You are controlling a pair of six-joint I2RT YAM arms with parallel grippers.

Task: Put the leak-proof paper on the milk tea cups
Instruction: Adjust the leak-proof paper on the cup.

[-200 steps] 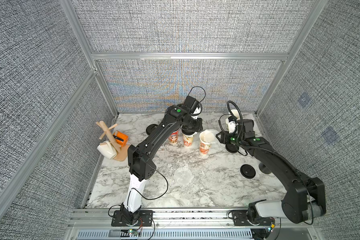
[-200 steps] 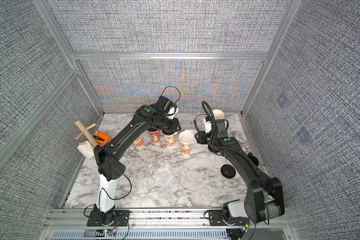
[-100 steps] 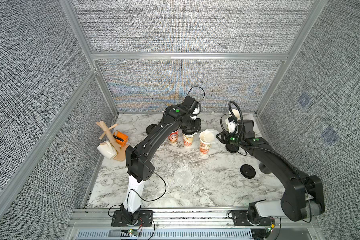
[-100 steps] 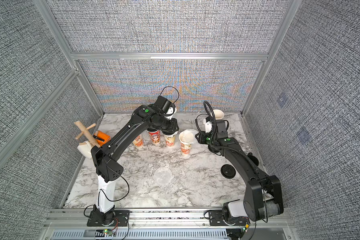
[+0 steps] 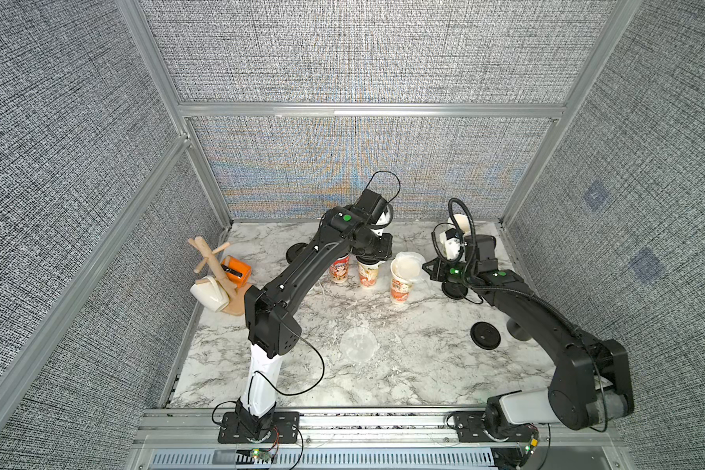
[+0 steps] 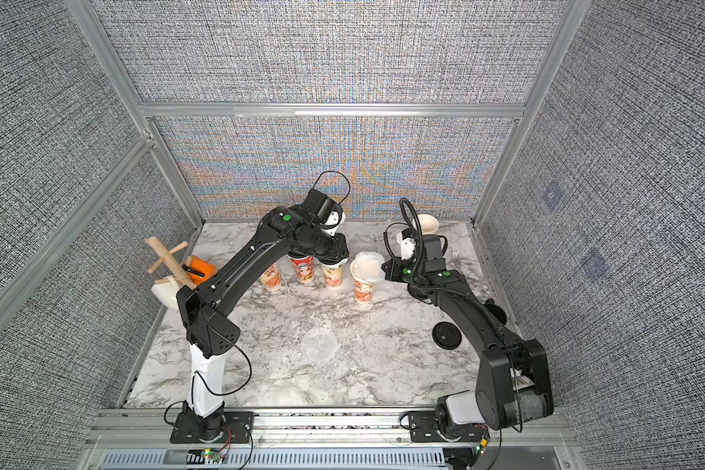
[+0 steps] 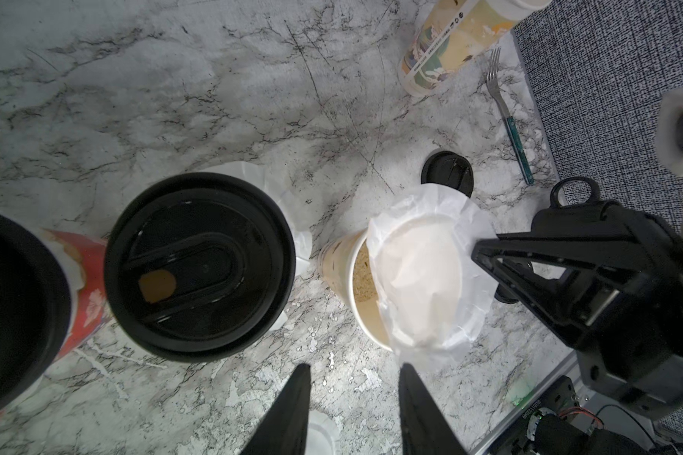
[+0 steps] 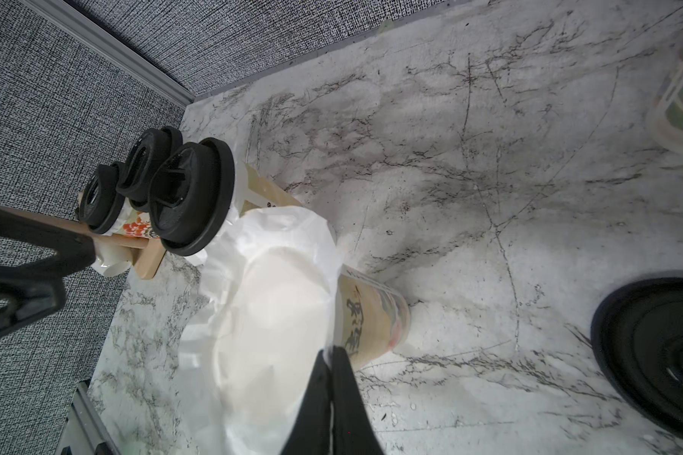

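Just right of centre in both top views stands an open milk tea cup point(image 5: 400, 289), with a sheet of leak-proof paper point(image 5: 408, 266) lying crumpled over its mouth. The right claw point(image 5: 425, 266) reaches in from the right of the frame and meets the paper's right-hand edge at rim height.

In the right wrist view its two fingers point(image 8: 348, 394) are pressed flat together. Their tips sit right where the paper droops over the cup's wall, so the claw is clenched on that edge, as far as this view shows. In the left wrist view the same pointed tip touches the paper's border. The sheet sits off-centre toward the claw, leaving a crescent of the cup's mouth uncovered on the far side.

The left claw point(image 7: 355, 366) hangs above the marble table point(image 5: 302, 386) close beside this cup, fingers apart with nothing between them — released. In the top views it sits just left of the papered cup, over the row of lidded cups point(image 6: 303, 272). A frill of white paper pokes out from under the nearest black lid point(image 7: 200, 266).

One more paper disc point(image 5: 359, 344) lies flat on the marble in the lower middle of the frame, well apart from both claws. A loose lid point(image 5: 485, 335) lies to its right.
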